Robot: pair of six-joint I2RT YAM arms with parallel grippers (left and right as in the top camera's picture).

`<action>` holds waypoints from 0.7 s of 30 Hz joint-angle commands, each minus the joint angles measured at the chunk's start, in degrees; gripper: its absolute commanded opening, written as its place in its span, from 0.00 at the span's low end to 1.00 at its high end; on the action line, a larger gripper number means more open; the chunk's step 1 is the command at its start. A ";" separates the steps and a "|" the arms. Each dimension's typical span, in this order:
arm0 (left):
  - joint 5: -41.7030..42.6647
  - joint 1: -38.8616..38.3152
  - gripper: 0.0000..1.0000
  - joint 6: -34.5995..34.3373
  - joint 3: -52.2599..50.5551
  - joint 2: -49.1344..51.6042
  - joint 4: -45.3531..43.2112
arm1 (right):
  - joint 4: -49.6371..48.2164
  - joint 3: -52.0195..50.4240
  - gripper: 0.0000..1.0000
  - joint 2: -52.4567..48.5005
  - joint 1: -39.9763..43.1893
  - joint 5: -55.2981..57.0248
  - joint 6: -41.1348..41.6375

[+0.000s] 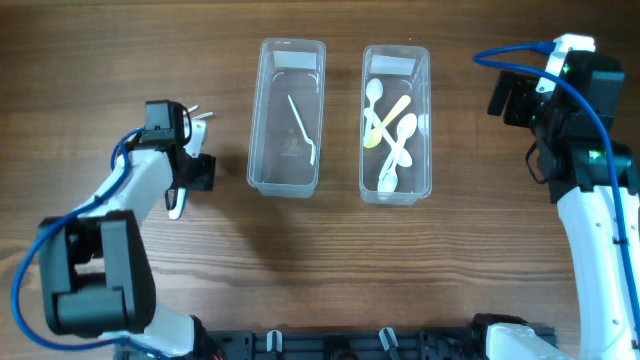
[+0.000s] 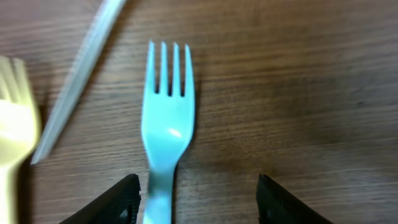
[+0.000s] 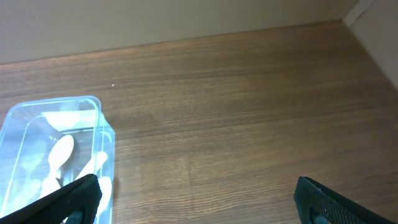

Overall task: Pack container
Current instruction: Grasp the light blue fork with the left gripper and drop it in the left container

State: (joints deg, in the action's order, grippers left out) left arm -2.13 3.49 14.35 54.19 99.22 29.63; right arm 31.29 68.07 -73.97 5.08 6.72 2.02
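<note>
A light blue fork [image 2: 166,124] lies flat on the wood table with its tines pointing away from my left gripper [image 2: 198,186]. The gripper is open and low over it, with the handle just inside the left finger. A yellow fork [image 2: 12,137] and a clear utensil handle [image 2: 74,74] lie to its left. In the overhead view my left gripper [image 1: 185,175] is left of two clear containers. The left container [image 1: 262,120] holds one white utensil; the right container [image 1: 428,120] holds several spoons. My right gripper [image 3: 196,190] is open and empty, right of the containers.
Loose white cutlery [image 1: 177,205] lies on the table by my left gripper. The right container's corner [image 3: 96,106] shows at the left of the right wrist view. My right arm [image 1: 590,150] stands at the table's right side.
</note>
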 commanded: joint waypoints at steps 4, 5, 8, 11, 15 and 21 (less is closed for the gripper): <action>-0.28 0.02 0.42 1.95 -0.74 6.56 -1.18 | -0.15 0.83 1.00 0.22 -0.02 0.98 -0.52; 0.37 -0.02 0.34 1.88 -0.72 6.47 -0.92 | -0.15 0.83 1.00 0.22 -0.02 0.98 -0.52; 2.73 -0.02 0.30 1.68 -0.72 6.43 0.90 | -0.15 0.83 1.00 0.22 -0.02 0.98 -0.52; 2.71 -0.02 0.24 -0.07 -0.55 5.97 1.90 | -0.15 0.83 1.00 0.22 -0.02 0.98 -0.52; 6.21 -0.02 0.10 -1.77 1.33 1.51 2.58 | -0.15 0.83 1.00 0.22 -0.02 0.98 -0.55; 8.24 -0.02 0.04 -5.97 4.57 -11.56 2.51 | -0.17 0.83 1.00 0.22 -0.02 0.98 -0.52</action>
State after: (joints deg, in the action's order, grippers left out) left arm 3.57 3.33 12.03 56.14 94.61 32.29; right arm 31.29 68.07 -73.97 5.08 6.72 2.02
